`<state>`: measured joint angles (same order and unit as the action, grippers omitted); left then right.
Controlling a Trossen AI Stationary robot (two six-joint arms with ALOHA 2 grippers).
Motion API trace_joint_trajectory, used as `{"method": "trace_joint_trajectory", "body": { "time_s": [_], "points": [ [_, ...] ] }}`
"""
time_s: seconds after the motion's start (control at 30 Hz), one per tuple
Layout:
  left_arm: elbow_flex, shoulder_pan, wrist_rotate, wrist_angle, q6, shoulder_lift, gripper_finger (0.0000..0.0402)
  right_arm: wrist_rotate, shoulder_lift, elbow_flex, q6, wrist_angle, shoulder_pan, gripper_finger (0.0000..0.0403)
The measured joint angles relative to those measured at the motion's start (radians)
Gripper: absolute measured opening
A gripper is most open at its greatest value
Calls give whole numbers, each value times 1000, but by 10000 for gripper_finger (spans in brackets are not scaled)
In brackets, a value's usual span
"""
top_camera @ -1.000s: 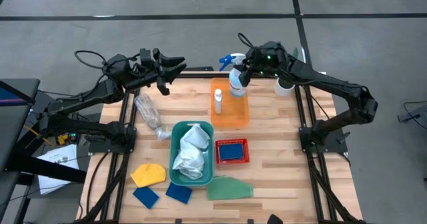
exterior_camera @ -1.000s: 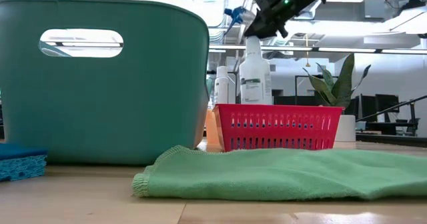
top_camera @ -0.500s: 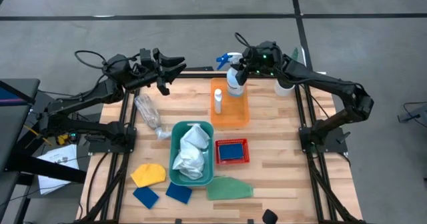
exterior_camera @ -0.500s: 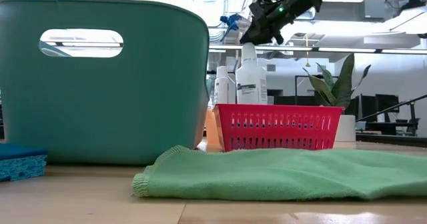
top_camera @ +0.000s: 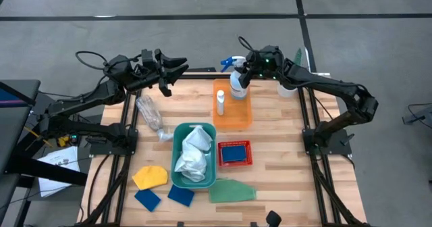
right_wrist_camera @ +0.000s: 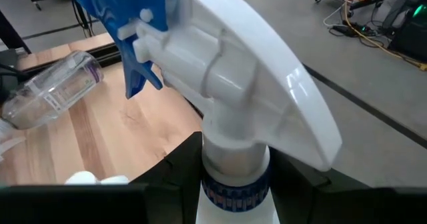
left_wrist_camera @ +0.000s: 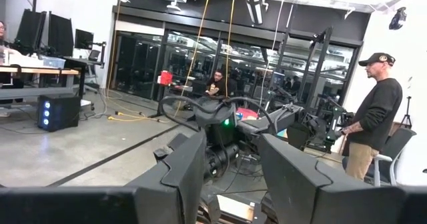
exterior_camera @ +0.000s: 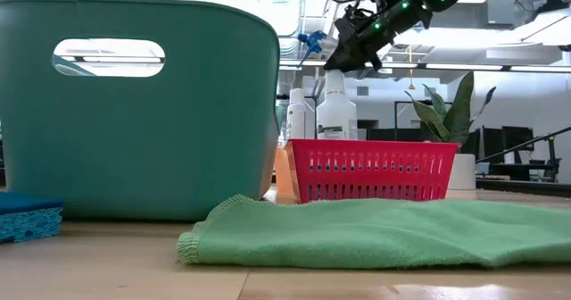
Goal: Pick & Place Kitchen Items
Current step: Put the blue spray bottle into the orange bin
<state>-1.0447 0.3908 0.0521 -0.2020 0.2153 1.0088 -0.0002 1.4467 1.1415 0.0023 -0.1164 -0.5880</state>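
Lowering slightly, the right hand (top_camera: pixel 247 73) is gripping the sprayer (top_camera: pixel 235 82) neck over the orange tray (top_camera: pixel 241 113); tilting could topple it.

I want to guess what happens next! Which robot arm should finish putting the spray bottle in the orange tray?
The right. Its gripper is already closed around the spray bottle neck, over the orange tray beside the small white bottle. The left gripper waits empty past the table's far edge.

Grey concrete floor (top_camera: pixel 378 44), glass-walled workshop, desk with monitors (left_wrist_camera: pixel 47 34)
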Motion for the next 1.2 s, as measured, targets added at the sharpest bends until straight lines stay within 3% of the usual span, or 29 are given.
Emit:
{"method": "trace_joint_trajectory", "body": {
  "time_s": [1.2],
  "points": [
    [0,0,1,0,1,0,140,-20,58,-6,8,47,-15,128]
  ]
}}
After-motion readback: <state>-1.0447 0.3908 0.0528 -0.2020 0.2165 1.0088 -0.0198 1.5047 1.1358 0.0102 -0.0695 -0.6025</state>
